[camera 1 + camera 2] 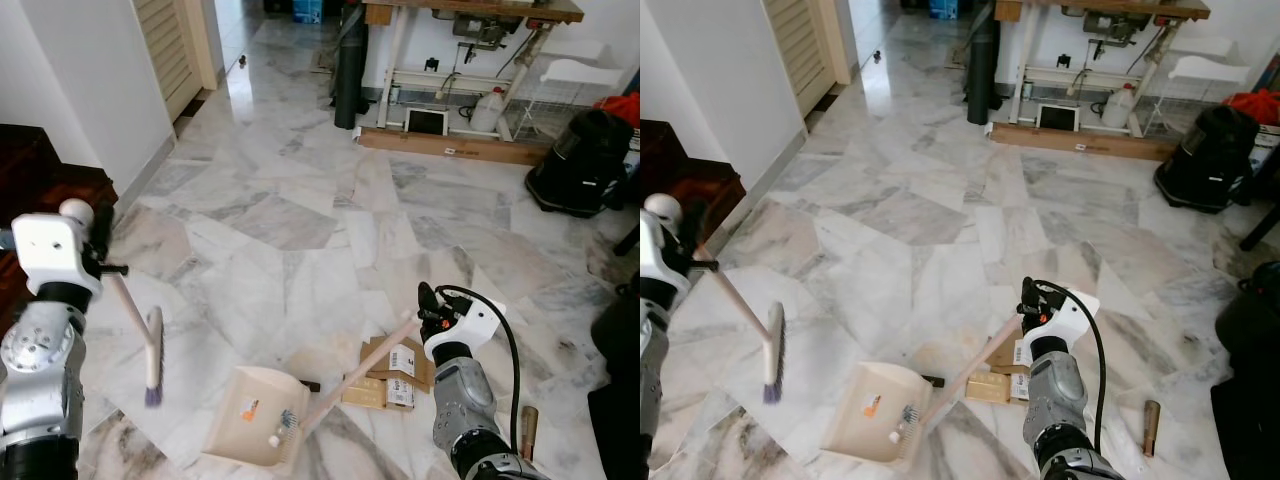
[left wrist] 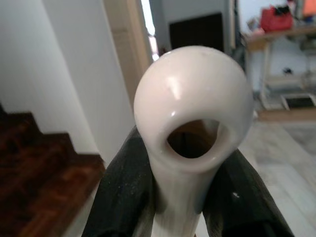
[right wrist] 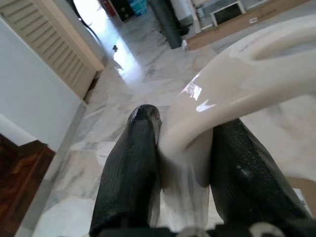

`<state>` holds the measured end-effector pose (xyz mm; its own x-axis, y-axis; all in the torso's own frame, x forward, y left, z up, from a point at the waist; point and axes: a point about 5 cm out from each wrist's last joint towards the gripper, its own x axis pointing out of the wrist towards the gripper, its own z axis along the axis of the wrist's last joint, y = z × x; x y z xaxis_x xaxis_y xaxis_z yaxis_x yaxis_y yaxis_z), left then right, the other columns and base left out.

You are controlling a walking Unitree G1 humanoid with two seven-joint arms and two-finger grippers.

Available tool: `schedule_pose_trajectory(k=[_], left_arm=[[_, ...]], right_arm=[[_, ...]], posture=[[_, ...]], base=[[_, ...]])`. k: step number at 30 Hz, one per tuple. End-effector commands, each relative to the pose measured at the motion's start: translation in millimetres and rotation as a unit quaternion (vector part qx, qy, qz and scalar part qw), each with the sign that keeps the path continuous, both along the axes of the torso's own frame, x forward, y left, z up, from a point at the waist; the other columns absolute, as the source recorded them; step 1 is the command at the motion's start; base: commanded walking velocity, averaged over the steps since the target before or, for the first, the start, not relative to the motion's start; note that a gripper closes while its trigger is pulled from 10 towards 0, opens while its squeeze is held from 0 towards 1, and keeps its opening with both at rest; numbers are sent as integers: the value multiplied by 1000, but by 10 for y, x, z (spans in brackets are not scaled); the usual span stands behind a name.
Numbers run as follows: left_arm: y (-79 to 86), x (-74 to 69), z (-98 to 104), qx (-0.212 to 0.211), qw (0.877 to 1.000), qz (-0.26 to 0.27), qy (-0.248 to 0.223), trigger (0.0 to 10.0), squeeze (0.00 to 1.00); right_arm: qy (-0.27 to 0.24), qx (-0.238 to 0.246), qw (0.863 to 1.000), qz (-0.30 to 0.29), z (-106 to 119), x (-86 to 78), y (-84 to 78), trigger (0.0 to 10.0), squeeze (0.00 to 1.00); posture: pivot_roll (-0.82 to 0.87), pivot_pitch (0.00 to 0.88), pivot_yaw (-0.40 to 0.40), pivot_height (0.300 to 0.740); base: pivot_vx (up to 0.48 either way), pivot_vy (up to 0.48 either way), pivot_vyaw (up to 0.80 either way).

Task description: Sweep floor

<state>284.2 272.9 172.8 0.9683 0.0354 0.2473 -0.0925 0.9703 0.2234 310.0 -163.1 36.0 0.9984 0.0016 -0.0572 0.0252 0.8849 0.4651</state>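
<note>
My left gripper [image 1: 98, 250] is shut on the top of a cream broom handle [image 2: 192, 98], one black finger [image 2: 121, 192] on each side. The broom head [image 1: 154, 356] with purple-tipped bristles hangs just above the marble floor at the left. My right gripper [image 1: 428, 306] is shut on the long cream handle [image 3: 237, 79] of a dustpan [image 1: 255, 415]. The pan rests on the floor at the bottom centre, to the right of the broom head, with a few small white bits in it. Flattened cardboard pieces [image 1: 395, 372] lie beside the pan's handle.
A dark wooden staircase [image 1: 40, 180] rises at the left by a white wall. A black bag-like object [image 1: 580, 165], a work table [image 1: 470, 10], a black roll [image 1: 351, 70] and a white jug [image 1: 487, 110] stand at the back. A small brown cylinder [image 1: 527, 418] lies at the lower right.
</note>
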Motion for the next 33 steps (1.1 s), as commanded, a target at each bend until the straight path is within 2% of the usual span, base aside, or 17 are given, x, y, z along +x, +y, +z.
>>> schedule_pose_trajectory(k=[1, 2, 6, 7, 9, 12, 18, 25, 33], left_arm=[[-71, 9, -56, -1, 1000, -24, 6, 10000, 0], [-119, -1, -173, -12, 999, -38, 25, 10000, 0], [-268, -7, -336, -28, 997, -59, 38, 10000, 0], [-284, -7, -361, -31, 997, -60, 39, 10000, 0], [-324, -10, -424, -40, 997, -57, 41, 10000, 0], [-410, -9, -513, -68, 995, -55, 42, 10000, 0], [-544, 25, -522, -85, 993, -72, 33, 10000, 0], [-664, 92, -535, -89, 991, -92, 27, 10000, 0], [-633, 168, -514, -89, 993, -82, 17, 10000, 0]], right_arm=[[-23, 22, 1000, -2, 101, 79, 29, 10000, 0], [-29, 19, 999, 0, 124, 91, 26, 10000, 0], [-48, -3, 999, 15, 198, 125, 14, 10000, 0], [-51, -3, 999, 15, 212, 132, 11, 10000, 0], [-63, -36, 997, 14, 270, 152, -17, 10000, 0], [-90, -45, 995, 12, 388, 206, -26, 10000, 0], [-118, -83, 990, 1, 512, 241, -52, 10000, 0], [-132, -73, 989, 0, 552, 239, -50, 10000, 0], [-128, -77, 989, -22, 493, 166, -54, 10000, 0]], posture=[[111, 0, -46, 740], [105, 0, -48, 740], [95, 0, -60, 740], [95, 0, -60, 740], [95, 0, -71, 740], [96, 0, -75, 740], [96, 0, -86, 740], [97, 0, -57, 740], [68, 0, -4, 740]], base=[[0, 0, 0], [0, 0, 0], [0, 0, 0], [0, 0, 0], [0, 0, 0], [0, 0, 0], [0, 0, 0], [0, 0, 0], [0, 0, 0]])
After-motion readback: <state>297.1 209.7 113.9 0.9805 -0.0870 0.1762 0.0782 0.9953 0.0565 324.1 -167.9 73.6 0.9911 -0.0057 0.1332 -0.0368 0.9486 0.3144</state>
